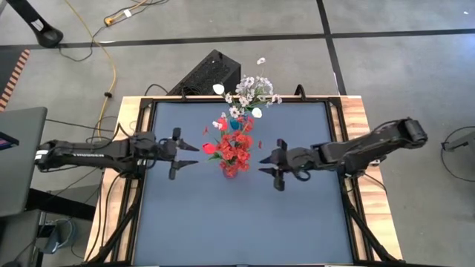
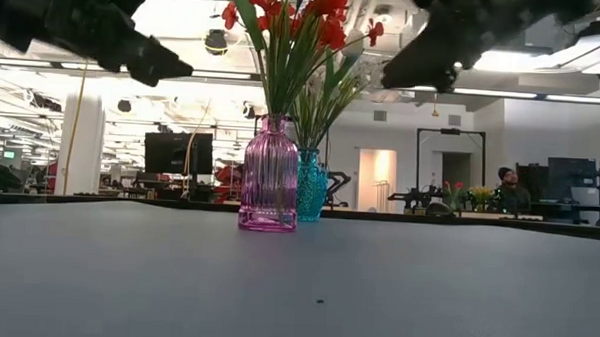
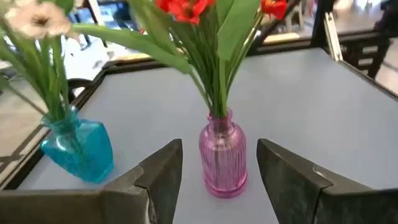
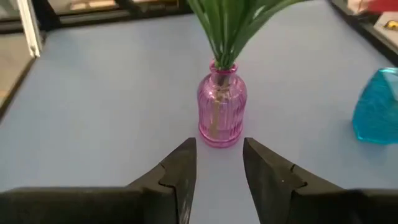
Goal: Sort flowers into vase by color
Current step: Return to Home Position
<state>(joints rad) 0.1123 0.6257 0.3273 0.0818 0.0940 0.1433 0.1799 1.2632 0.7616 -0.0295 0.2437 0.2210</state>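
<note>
While both arms hang clear of the bouquet, sorting looks done: no loose stems lie on the table point(image 1: 237, 222) in any view. Red flowers point(image 1: 234, 148) stand bunched in the purple vase point(image 2: 269, 172) at centre frame in the high view. The white flowers point(image 1: 249, 93) stand in the teal vase point(image 2: 311, 186) just above them in that frame, near the table's top edge. The 2 vases are close together, and the left wrist view shows a gap between them. Left gripper point(image 1: 189, 154) sits left of centre, aimed at the red bunch, jaws apart, nothing between them. Right gripper point(image 1: 266, 162) sits right of centre, facing the bunch from the other side, jaws apart by a narrower gap, also empty. Both are raised off the tabletop; the low view shows them in the upper corners, level with the blooms. Judgement: the step in hand is the retreat to rest pose, and the task is essentially complete. The next move calls for drawing each arm back toward its own side, straight away from the vase, with fingers kept off the leaning leaves so nothing tips the purple vase.
</note>
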